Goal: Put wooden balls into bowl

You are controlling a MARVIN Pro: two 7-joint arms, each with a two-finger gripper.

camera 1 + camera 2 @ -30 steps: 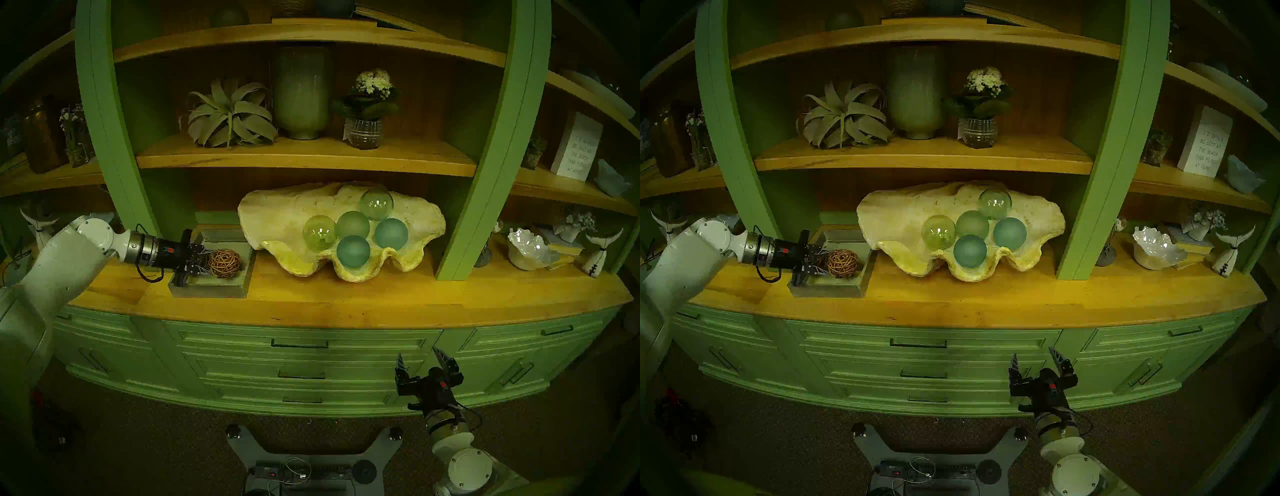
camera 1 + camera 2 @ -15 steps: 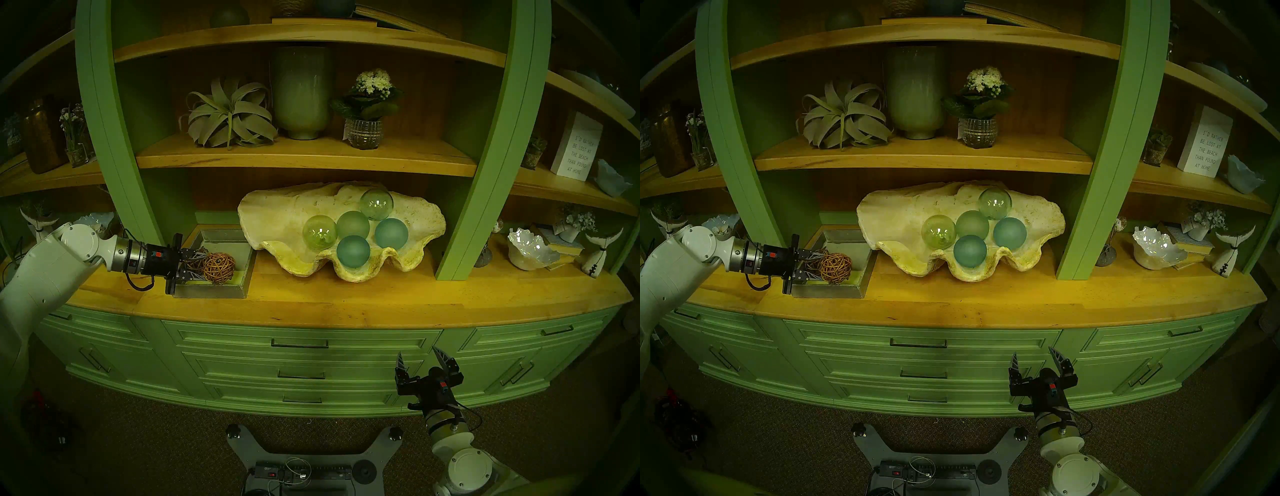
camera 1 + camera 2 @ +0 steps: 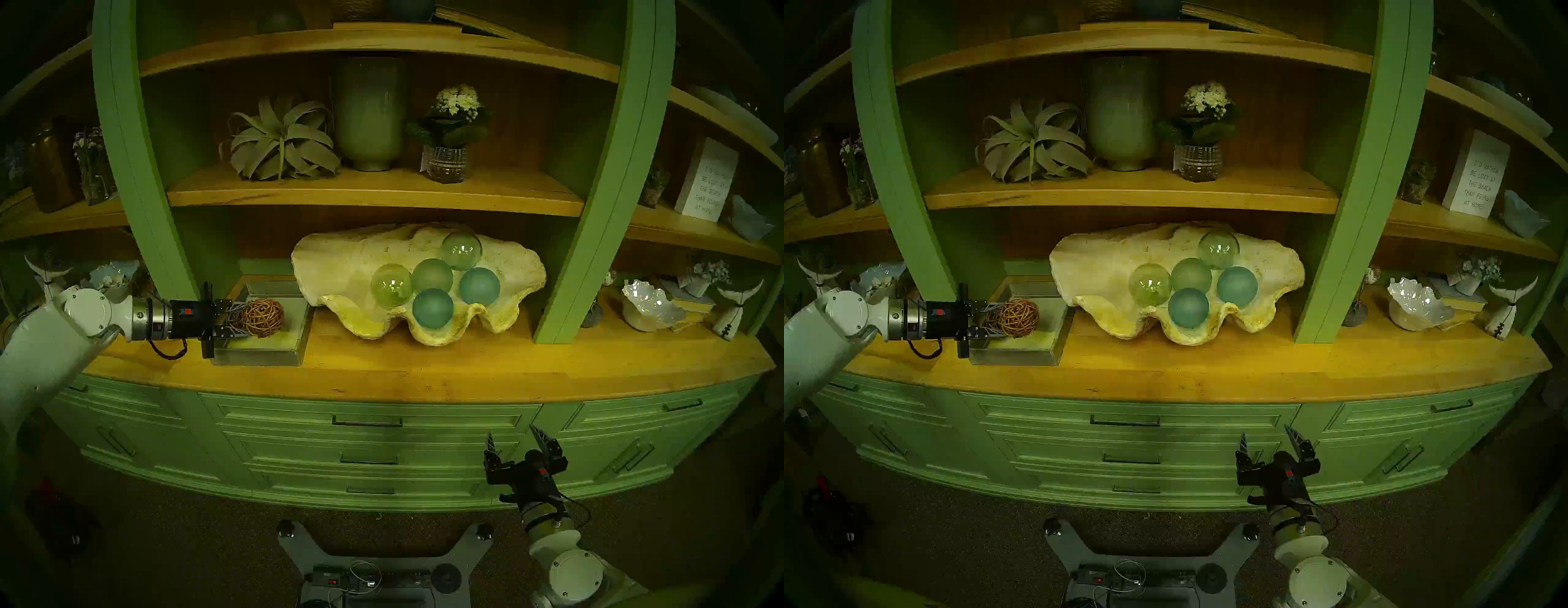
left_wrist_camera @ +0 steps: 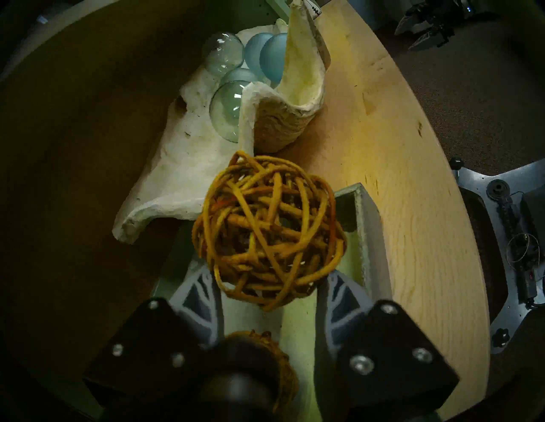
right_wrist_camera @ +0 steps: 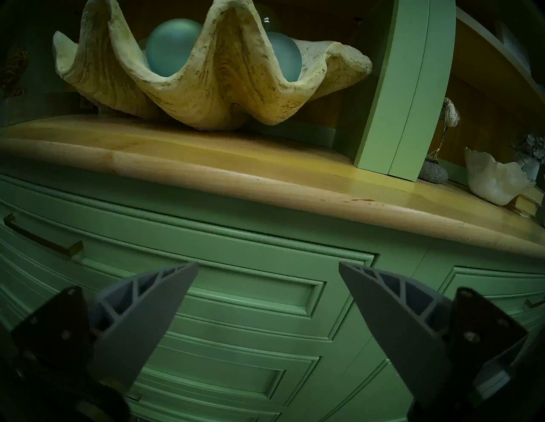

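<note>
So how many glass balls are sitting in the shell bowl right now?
5, all in the shell bowl: a clear one at the back, a frosted green one in the middle, a clear one left, a blue one right, a blue one in front.

At the bottom of my left wrist view, a second woven ball [image 4: 262, 371] is blurred and half hidden behind my gripper's dark body. In my head view my left fingers [image 3: 232, 313] cover it.

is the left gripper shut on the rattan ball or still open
Shut on it: in the left wrist view both fingers press the rattan ball's sides, and the head view shows the left gripper holding it above the grey tray.
</note>
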